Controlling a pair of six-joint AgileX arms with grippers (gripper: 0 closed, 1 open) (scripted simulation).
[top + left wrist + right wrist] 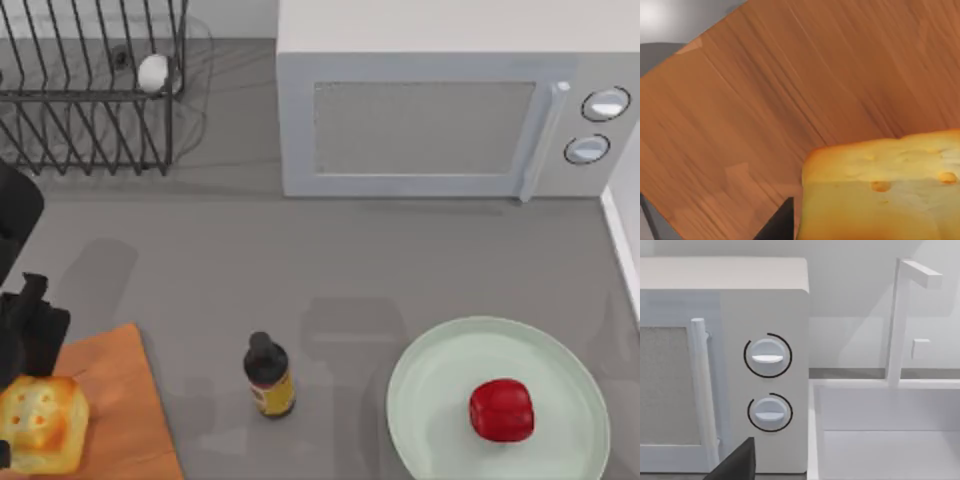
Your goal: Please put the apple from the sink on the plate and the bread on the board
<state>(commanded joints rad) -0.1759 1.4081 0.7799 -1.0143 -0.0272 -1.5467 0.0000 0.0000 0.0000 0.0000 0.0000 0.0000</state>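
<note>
Apple [501,409] sits on the plate [430,372], near right of the table, right of the plate's centre. Bread [41,424] lies on the board [115,400] at the near left corner, toasted top up. Left gripper [30,325] is at the left edge, around the bread, over the board's edge. Dark bottle [268,374] with a yellow label stands between board and plate. Microwave [430,120] far centre-right. Wire rack [90,90] far left, a white egg [153,72] in it.
</note>
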